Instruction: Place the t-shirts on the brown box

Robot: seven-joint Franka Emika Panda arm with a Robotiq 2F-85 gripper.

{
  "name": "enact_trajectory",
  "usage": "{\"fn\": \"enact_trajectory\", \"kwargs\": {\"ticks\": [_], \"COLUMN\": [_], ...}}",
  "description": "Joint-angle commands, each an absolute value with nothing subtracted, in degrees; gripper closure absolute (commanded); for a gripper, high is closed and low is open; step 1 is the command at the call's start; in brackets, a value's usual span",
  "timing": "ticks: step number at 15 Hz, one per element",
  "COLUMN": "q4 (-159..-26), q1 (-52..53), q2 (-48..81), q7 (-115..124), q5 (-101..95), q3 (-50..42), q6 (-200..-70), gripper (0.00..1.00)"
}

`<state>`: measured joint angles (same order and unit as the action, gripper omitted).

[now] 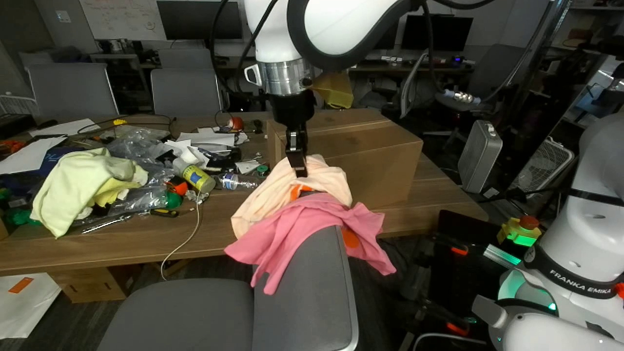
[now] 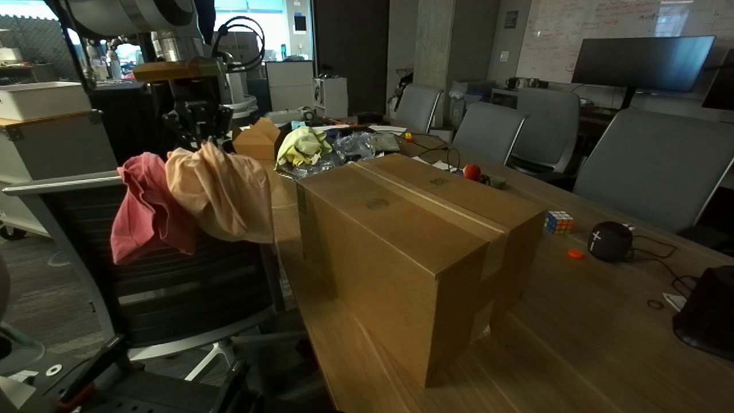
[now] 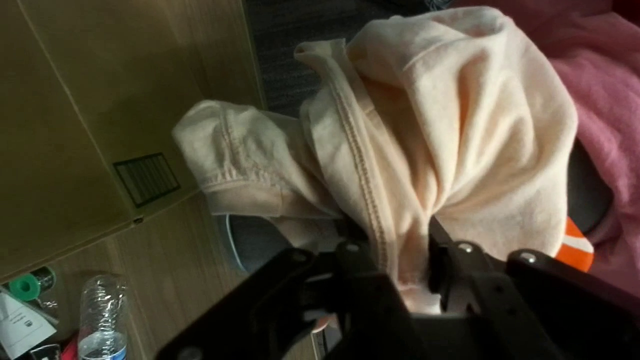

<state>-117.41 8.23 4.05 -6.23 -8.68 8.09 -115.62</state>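
A peach t-shirt (image 1: pixel 324 179) hangs over the top of a grey chair back; it also shows in an exterior view (image 2: pixel 229 195) and the wrist view (image 3: pixel 490 115). My gripper (image 1: pixel 300 170) points down and is closing on a bunched fold of it; in the wrist view the cloth gathers between the fingers (image 3: pixel 395 230). A pink t-shirt (image 1: pixel 312 214) lies over the chair back beside it, also in an exterior view (image 2: pixel 149 212). The closed brown box (image 2: pixel 373 229) stands on the table beside the chair, also in an exterior view (image 1: pixel 370 170). No shirt lies on its top.
The chair (image 1: pixel 307 278) stands against the table edge. A pale yellow cloth (image 1: pixel 73 180) lies among plastic bags, a yellow canister (image 1: pixel 197 178) and a bottle (image 1: pixel 236 182) on the table. A puzzle cube (image 2: pixel 558 222) and black speaker (image 2: pixel 610 241) stand beyond the box.
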Motion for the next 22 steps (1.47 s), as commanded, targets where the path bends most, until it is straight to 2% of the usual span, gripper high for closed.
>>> {"fn": "enact_trajectory", "kwargs": {"ticks": [1, 2, 4, 9, 17, 22], "q4": [-115.71, -115.66, -115.63, -113.68, -103.07, -97.88], "q1": [8.3, 8.28, 8.26, 8.19, 6.64, 5.79], "q2": [4.35, 4.26, 3.99, 2.92, 1.53, 2.32], "q7": [-4.55, -4.31, -3.6, -0.94, 0.35, 1.7], "q5": [-10.22, -10.26, -10.65, -13.14, -12.43, -13.33], "q3": [7.92, 7.87, 7.77, 7.42, 6.04, 5.22], "q6": [-114.29, -114.3, -114.3, -112.06, -101.69, -97.44], "gripper": [0.91, 0.93, 0.89, 0.89, 0.88, 0.84]}}
